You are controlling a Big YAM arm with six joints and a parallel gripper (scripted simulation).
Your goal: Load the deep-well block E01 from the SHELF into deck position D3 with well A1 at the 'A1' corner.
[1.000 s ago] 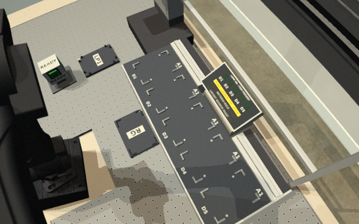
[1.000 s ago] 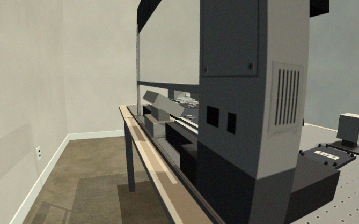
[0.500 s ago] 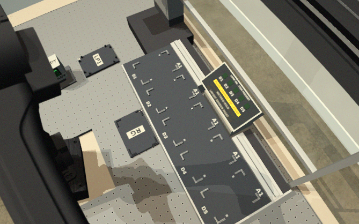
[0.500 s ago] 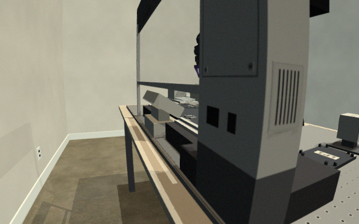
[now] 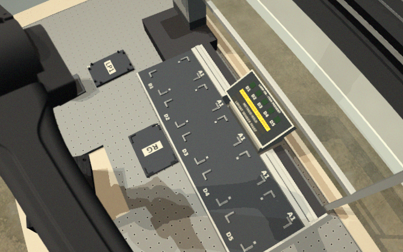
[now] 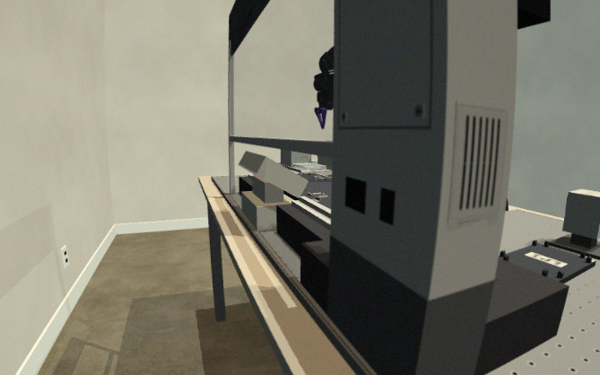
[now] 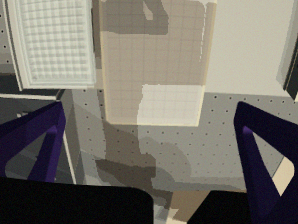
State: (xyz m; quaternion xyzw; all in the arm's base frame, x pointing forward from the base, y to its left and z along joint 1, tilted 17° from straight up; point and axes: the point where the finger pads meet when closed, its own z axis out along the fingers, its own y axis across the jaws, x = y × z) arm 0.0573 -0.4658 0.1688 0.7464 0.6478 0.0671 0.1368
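Purple fingers spread wide, gripper [image 7: 149, 163] empty — hovering above a beige block [image 7: 156, 50], E01 perhaps, label unseen. D3 [image 5: 218, 147] bare; pickup, loading, READY all remain.

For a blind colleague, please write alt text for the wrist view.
The open end effector, with purple fingers at both edges, looks down on a pale sealed block. A white gridded plate lies left of it.
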